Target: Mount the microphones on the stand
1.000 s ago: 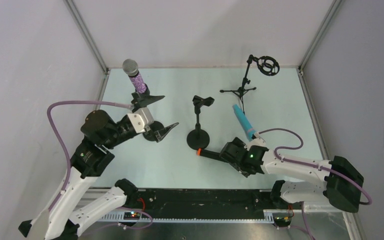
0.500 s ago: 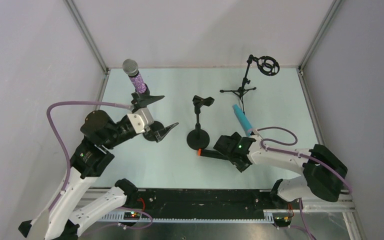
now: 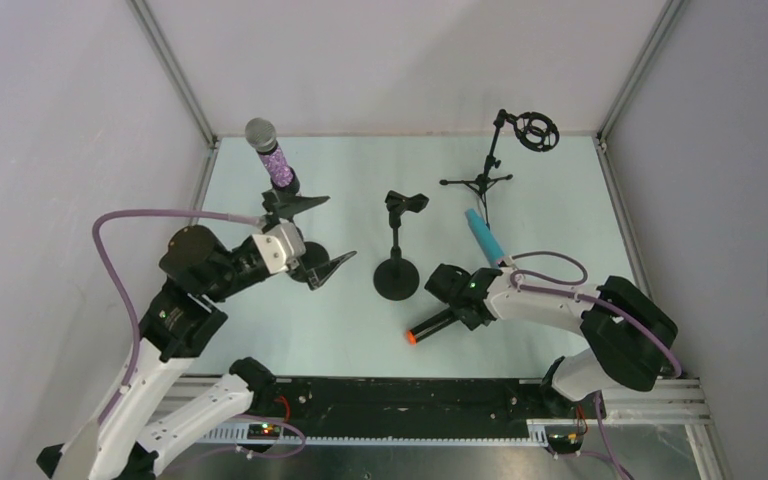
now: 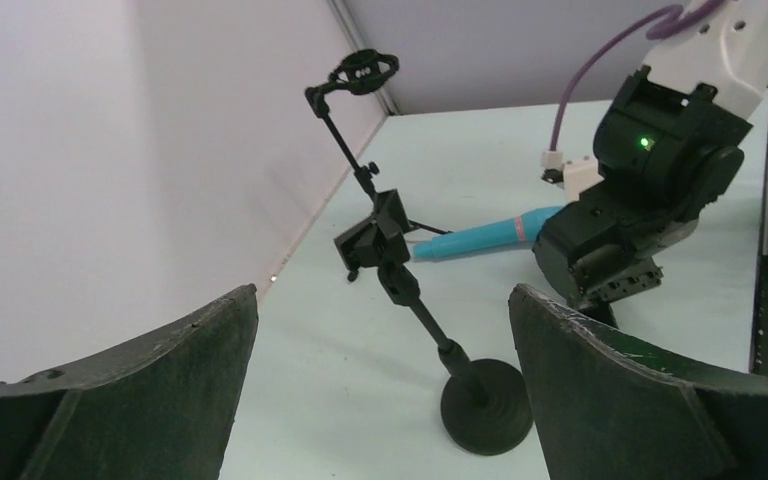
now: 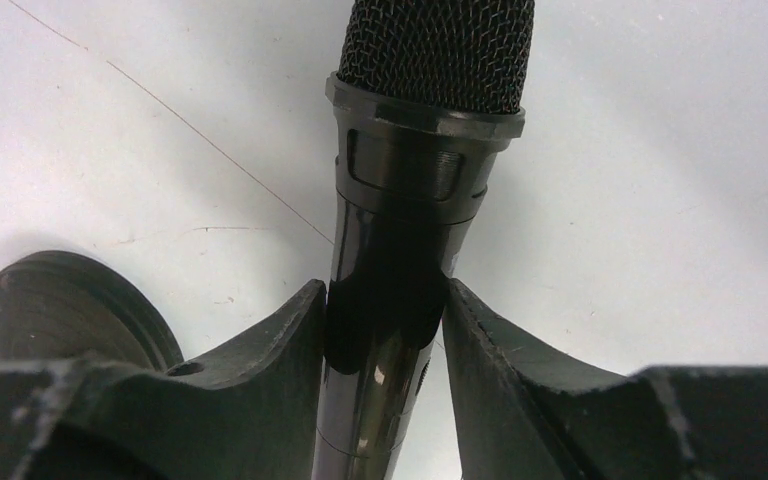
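The black microphone (image 3: pixel 432 326) with its orange end (image 3: pixel 411 338) points toward the table's front. My right gripper (image 3: pixel 457 302) is shut on its body; in the right wrist view both fingers (image 5: pixel 300 335) press the shiny barrel (image 5: pixel 400 230) below the mesh head (image 5: pixel 438 50). The teal microphone (image 3: pixel 485 238) lies on the table behind my right wrist. The purple glittery microphone (image 3: pixel 271 158) stands tilted in a holder at the back left. My left gripper (image 3: pixel 312 234) is open and empty, just in front of that holder. The round-base stand (image 3: pixel 397 277) with its clip (image 3: pixel 406 203) is in the middle.
A tripod stand (image 3: pixel 477 183) with a ring shock mount (image 3: pixel 536 131) stands at the back right. The left wrist view shows the round-base stand (image 4: pixel 485 405), the teal microphone (image 4: pixel 480 237) and my right arm (image 4: pixel 650 190) beyond. Walls enclose the table on three sides.
My right gripper has closed on the black microphone and swung it, so the orange end moved from beside the stand's base toward the front. The left arm barely shifted.
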`<state>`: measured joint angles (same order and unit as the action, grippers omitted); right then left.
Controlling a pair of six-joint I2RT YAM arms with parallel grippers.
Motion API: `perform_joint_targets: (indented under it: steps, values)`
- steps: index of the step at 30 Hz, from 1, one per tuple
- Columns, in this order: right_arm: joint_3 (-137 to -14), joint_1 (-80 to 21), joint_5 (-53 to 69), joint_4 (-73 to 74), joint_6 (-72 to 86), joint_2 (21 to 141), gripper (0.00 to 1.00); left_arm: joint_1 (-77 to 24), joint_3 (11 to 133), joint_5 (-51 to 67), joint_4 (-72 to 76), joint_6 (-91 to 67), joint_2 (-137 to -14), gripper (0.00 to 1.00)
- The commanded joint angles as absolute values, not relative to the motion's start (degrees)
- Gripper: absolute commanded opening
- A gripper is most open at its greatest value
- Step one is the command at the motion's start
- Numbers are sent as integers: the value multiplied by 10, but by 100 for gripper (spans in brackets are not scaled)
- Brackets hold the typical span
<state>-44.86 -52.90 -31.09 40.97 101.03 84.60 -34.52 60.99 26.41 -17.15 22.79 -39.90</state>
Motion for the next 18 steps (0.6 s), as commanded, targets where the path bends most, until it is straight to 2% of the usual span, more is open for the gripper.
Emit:
perform_joint_targets:
  steps: [1, 3, 5, 6, 8, 13, 18]
  values:
    - [-463, -520, -337, 415, 993, 850, 43, -342, 580, 299, -167, 225, -400, 100]
    - [-463, -515, -341, 416, 977, 843, 41, -342, 571, 310, -167, 218, -404, 100]
    - [-463, -513, -349, 417, 958, 833, 30, -341, 563, 320, -166, 213, -409, 100]
    - [-463, -512, -350, 417, 942, 829, 16, -342, 562, 328, -166, 212, -411, 100]
    - [-464, -511, -354, 411, 906, 814, 1, -341, 560, 333, -165, 214, -418, 100]
    - [-477, -547, -374, 401, 791, 753, 0, -342, 565, 346, -165, 253, -434, 100]
    - [-502, -637, -495, 385, 690, 664, 0, -342, 590, 352, -165, 270, -471, 100]
